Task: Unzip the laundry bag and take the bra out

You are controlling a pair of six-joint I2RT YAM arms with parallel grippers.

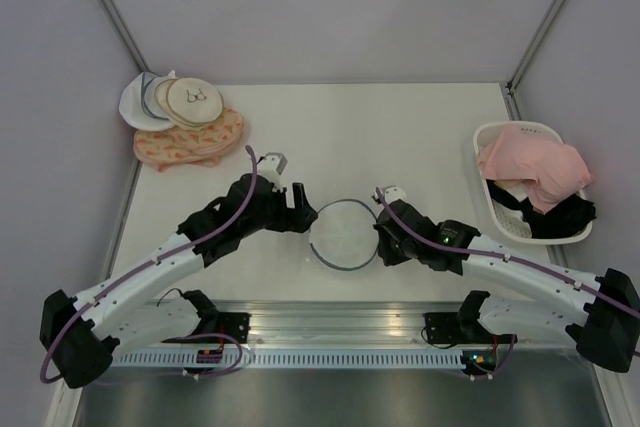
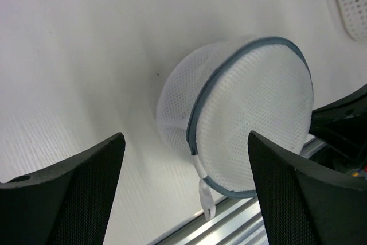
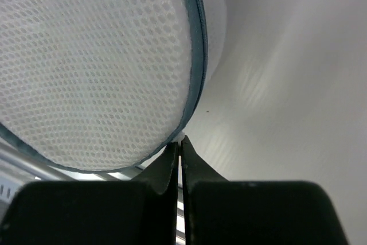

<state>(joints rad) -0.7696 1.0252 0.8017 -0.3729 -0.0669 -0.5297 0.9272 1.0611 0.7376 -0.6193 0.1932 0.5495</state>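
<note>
Small round white mesh laundry bag [image 1: 343,234] [image 2: 246,113] [image 3: 92,67] with a grey-blue zipper rim sits on the white table [image 1: 400,137], near its front edge, between the two grippers. Its white zipper tab [image 2: 203,190] hangs at the rim facing the left arm.

Left gripper [image 1: 305,215] [image 2: 184,137]: jaws spread wide just beside the bag, nothing held.

Right gripper [image 1: 380,237] [image 3: 180,142]: jaws pressed together, tips against the bag's rim. Whether mesh is caught between them cannot be told.

The bra cannot be made out through the mesh.
</note>
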